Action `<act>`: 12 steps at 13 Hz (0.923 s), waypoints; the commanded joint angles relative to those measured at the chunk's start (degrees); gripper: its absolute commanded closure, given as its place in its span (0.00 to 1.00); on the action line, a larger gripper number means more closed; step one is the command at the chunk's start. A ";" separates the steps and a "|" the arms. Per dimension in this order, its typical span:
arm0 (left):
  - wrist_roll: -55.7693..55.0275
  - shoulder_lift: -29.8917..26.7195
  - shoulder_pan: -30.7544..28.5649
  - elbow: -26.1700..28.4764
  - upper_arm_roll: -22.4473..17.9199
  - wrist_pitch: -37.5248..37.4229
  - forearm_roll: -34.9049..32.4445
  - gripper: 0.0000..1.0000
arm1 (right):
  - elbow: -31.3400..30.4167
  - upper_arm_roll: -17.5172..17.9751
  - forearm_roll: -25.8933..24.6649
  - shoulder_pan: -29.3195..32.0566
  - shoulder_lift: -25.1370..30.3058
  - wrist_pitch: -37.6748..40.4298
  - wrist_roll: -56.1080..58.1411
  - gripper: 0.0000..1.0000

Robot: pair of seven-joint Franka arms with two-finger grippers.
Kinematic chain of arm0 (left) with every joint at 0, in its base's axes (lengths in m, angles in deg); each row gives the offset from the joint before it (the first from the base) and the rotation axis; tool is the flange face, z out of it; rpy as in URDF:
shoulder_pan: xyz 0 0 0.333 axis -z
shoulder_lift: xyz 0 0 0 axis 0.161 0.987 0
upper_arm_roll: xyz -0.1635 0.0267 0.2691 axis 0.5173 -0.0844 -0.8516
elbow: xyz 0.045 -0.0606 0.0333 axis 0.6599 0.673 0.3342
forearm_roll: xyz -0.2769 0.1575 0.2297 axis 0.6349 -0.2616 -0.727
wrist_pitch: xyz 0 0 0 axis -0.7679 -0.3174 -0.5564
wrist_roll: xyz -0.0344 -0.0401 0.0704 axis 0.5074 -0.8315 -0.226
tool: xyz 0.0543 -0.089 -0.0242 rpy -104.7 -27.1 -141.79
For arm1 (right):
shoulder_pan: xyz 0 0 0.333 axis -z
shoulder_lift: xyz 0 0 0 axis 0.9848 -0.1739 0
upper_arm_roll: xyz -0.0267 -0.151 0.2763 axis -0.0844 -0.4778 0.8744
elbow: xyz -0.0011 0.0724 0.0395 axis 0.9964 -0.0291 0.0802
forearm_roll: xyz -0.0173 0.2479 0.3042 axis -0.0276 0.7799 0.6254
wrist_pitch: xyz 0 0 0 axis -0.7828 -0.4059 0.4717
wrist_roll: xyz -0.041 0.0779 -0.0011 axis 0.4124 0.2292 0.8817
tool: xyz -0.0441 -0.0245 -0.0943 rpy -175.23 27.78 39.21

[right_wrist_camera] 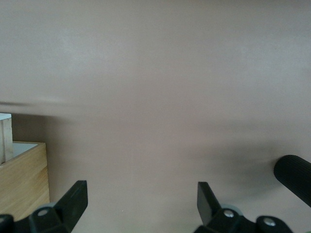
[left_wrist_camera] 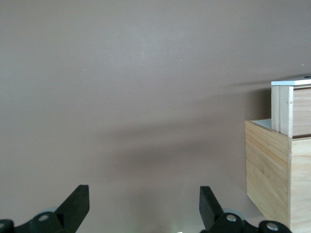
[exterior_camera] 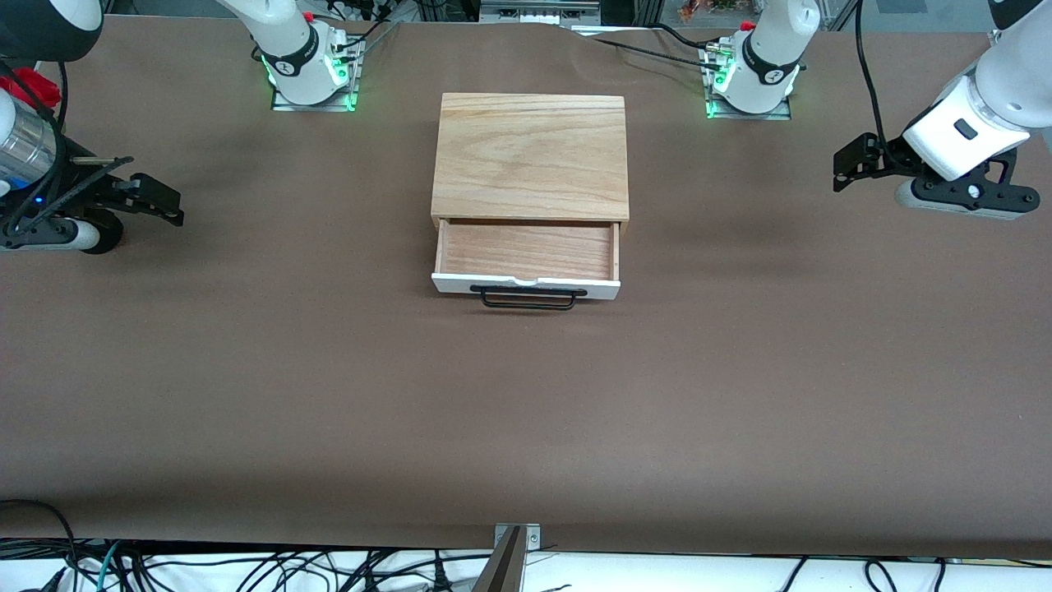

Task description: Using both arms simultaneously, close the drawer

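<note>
The light-oak box sits mid-table with its drawer pulled out toward the front camera. The drawer shows a reddish-brown wood interior, a white front panel and a black bar handle. My left gripper hangs open and empty over the table toward the left arm's end, well apart from the box. My right gripper hangs open and empty toward the right arm's end, also well apart. The left wrist view shows open fingers, the box and the drawer's side. The right wrist view shows open fingers and the box.
The brown table stretches around the box. The arm bases stand along the edge farthest from the front camera. Cables lie below the nearest table edge. A black ribbed cylinder shows in the right wrist view.
</note>
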 commanded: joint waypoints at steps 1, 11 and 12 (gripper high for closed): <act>0.27 1.40 0.32 -1.69 -0.06 -0.78 1.37 0.00 | -0.10 0.21 -0.79 -0.04 0.21 0.04 0.08 0.00; -3.94 23.54 5.76 -21.27 0.38 3.96 11.39 0.00 | -0.28 0.30 -0.79 -0.12 0.21 0.13 0.00 0.00; -4.47 24.86 7.16 -22.16 0.38 6.14 11.48 0.00 | -0.10 0.30 -0.79 -0.12 0.30 0.22 -0.09 0.00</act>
